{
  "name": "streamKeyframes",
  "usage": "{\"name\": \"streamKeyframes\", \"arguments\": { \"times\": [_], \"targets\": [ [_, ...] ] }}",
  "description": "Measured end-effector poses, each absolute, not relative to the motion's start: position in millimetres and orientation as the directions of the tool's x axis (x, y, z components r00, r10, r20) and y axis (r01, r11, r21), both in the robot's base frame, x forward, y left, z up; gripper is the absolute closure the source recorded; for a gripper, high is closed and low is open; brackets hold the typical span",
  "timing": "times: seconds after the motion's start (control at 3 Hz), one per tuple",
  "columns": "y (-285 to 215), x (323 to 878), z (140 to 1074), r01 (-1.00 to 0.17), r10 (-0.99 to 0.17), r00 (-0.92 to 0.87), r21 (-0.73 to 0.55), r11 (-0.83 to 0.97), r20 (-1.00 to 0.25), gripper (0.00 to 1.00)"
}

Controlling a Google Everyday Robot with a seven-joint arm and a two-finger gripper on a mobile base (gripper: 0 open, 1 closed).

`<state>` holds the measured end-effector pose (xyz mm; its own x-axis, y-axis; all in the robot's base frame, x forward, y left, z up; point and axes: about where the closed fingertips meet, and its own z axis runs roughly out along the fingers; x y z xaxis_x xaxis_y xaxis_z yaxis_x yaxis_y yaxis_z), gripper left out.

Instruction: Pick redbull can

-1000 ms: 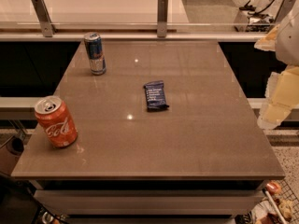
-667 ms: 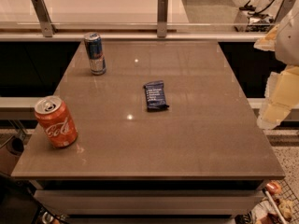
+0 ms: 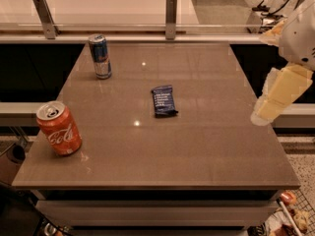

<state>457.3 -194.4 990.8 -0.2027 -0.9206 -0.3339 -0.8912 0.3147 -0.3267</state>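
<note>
Redbull can upright near the far-left corner of the brown table, 1 Coca-Cola can upright at its near-left edge, 1 dark blue wrapper flat near its centre, gripper beyond its right edge, grip state open.

The gripper hangs just beyond the right edge of the table, about halfway along its depth. Between the gripper and the redbull can, upright near the far left corner, only a flat dark blue snack wrapper lies on the surface, near the centre and low. A Coca-Cola can stands at the near left edge, well apart from the redbull can. Bare tabletop lies to the right of the redbull can and in front of it. Behind it a rail with two metal posts closes off the far edge.
</note>
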Motion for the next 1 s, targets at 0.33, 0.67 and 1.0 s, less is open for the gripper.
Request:
{"name": "streamKeyframes", "arguments": {
  "times": [0.33,0.67,1.0],
  "targets": [
    [-164,474,988,-0.875,-0.886,-0.161,-0.352,0.331,-0.435,0.0],
    [-131,507,980,-0.873,-0.841,-0.118,-0.348,0.341,-0.528,0.0],
    [-105,537,960,-0.869,-0.761,-0.118,-0.304,0.39,-0.638,0.0]
  ]
}}
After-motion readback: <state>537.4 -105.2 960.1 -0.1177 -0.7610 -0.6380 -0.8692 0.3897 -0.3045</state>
